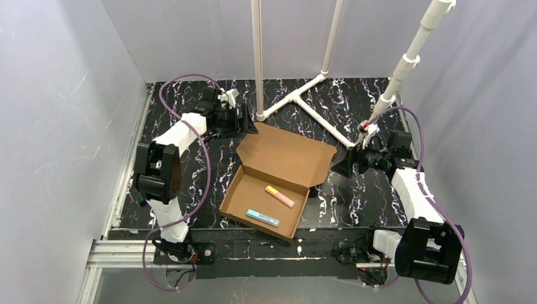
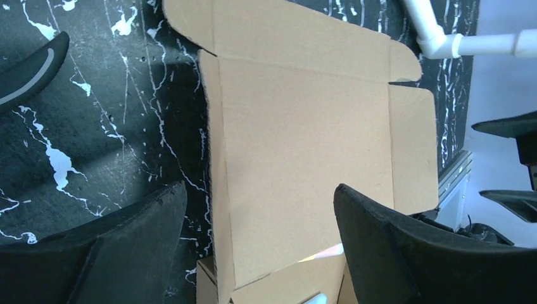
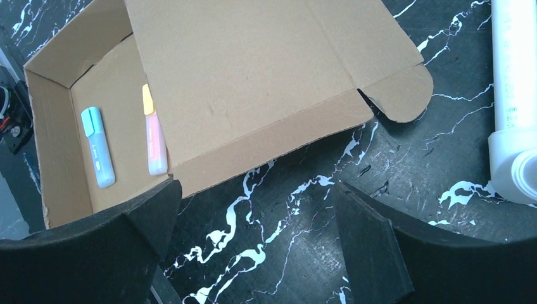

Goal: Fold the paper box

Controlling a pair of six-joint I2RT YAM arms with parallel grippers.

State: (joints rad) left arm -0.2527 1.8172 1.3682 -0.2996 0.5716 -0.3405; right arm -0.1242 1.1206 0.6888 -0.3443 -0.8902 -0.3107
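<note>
The paper box (image 1: 288, 152) lies mid-table, brown cardboard. Its shallow tray (image 1: 235, 190) stands formed at the near side, and the lid lies open and flat toward the back. My left gripper (image 1: 249, 125) hovers open at the lid's far-left corner. In the left wrist view the lid (image 2: 304, 126) shows between that gripper's (image 2: 259, 188) wide-apart fingers, touching neither. My right gripper (image 1: 340, 166) is open just right of the lid's edge. In the right wrist view it (image 3: 258, 185) has only bare table between its fingers, with the box (image 3: 253, 76) beyond them.
A pink-and-yellow highlighter (image 1: 279, 196) and a blue highlighter (image 1: 263, 218) lie inside the tray; both the pink one (image 3: 154, 136) and the blue one (image 3: 98, 147) show in the right wrist view. A white pipe frame (image 1: 297, 95) stands behind the box, one pipe (image 3: 513, 101) near the right gripper.
</note>
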